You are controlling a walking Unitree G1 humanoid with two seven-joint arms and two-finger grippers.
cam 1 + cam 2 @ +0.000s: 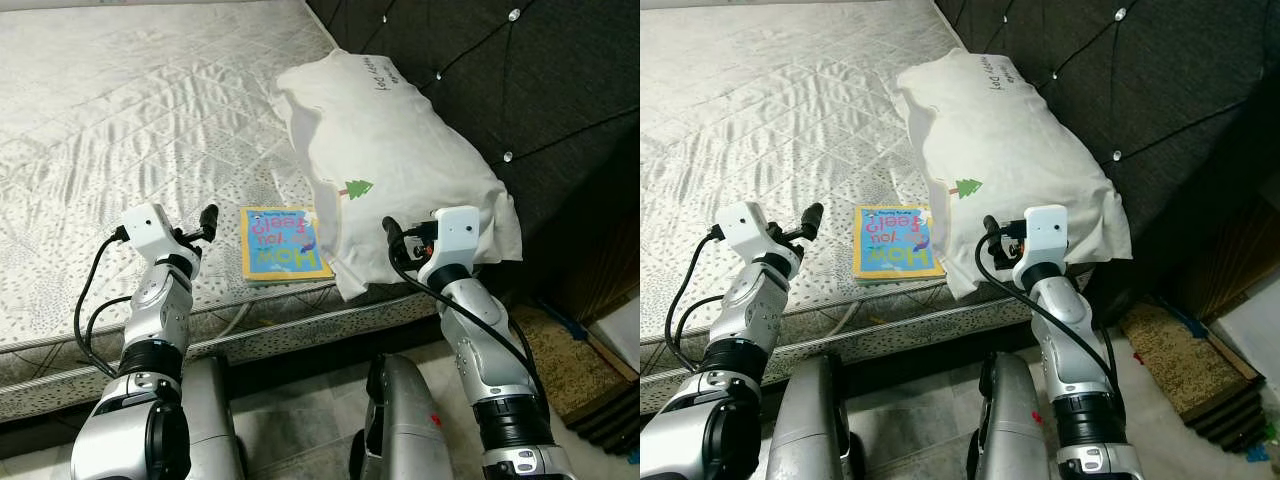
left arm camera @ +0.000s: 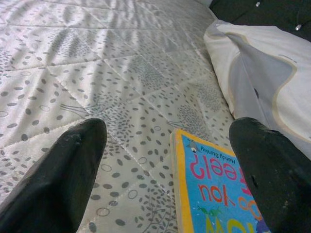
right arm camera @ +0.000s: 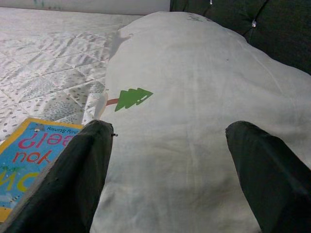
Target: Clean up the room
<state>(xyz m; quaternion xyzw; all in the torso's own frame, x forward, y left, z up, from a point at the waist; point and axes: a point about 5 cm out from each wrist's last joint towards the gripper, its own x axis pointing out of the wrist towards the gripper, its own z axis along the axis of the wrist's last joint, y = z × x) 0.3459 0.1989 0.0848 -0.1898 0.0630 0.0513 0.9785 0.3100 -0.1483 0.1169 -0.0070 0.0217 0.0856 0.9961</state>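
Quilted mattress (image 1: 120,110), white tree-print pillow (image 1: 400,160), colourful book (image 1: 283,243)

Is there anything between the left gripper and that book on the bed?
Nothing visible. The left gripper hangs open just left of the book, with only bare mattress between them. The pillow lies on the book's far side.

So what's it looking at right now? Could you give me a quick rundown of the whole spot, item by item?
Surface: quilted mattress, bare of bedding.
Job's things: white pillow against the headboard, overhanging the bed edge; children's book flat beside it, partly tucked under.
Clutter: nothing seen.
Hands: left hand open, near the book; right hand open, at the pillow.
Cables: black cables along both arms.
Surroundings: dark tufted headboard; doormat on the floor.
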